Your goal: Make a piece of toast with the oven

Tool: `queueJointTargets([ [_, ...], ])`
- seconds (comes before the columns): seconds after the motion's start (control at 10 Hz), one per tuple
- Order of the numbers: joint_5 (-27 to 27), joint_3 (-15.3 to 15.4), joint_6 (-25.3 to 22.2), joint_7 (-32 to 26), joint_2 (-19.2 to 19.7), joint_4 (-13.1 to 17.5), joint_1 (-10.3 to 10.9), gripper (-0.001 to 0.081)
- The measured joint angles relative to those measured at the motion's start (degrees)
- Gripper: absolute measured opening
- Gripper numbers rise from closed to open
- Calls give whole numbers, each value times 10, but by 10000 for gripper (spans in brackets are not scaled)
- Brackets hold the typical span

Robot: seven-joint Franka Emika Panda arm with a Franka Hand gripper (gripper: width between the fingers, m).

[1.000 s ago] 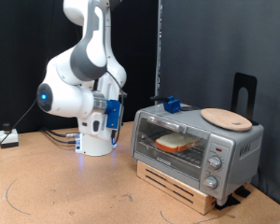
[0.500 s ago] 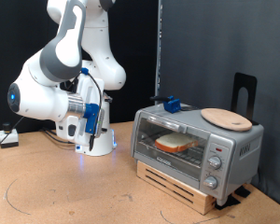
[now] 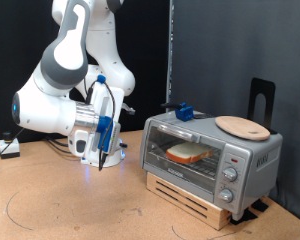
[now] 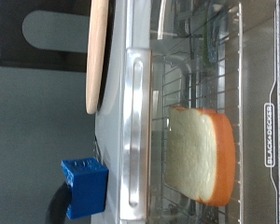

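Since half a second ago my arm has shifted about a hand's width, staying at the same height, while the toast and oven sit exactly as before.

From my seat, the piece of toast (image 3: 189, 153) lies flat on the wire rack (image 4: 191, 84) inside the oven (image 3: 210, 153), behind the glass door (image 3: 180, 155), which looks shut with its handle (image 4: 134, 131) up. 1 wooden plate (image 3: 242, 126) and 1 small blue block (image 3: 182, 112) rest on the oven's roof.

My gripper (image 3: 100, 143) hangs well apart from the oven, toward the exterior view's left, so the toast lies to its right in that view, the slice's broad face level with the rack. Nothing sits between the fingers; they stand wide apart.
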Motion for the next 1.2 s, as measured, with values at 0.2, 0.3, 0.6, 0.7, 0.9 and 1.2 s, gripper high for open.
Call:
queueJointTargets([
  [0.2,-8,13,-2,3,42,46,7,807],
  [0.3,-9,18,10,5,61,67,13,807],
  [0.6,22,21,19,5,78,81,17,807],
  [0.7,52,25,19,5,88,93,17,807],
  [0.9,60,36,-13,43,131,143,22,807],
  [1.2,13,41,-10,86,193,226,49,807],
])
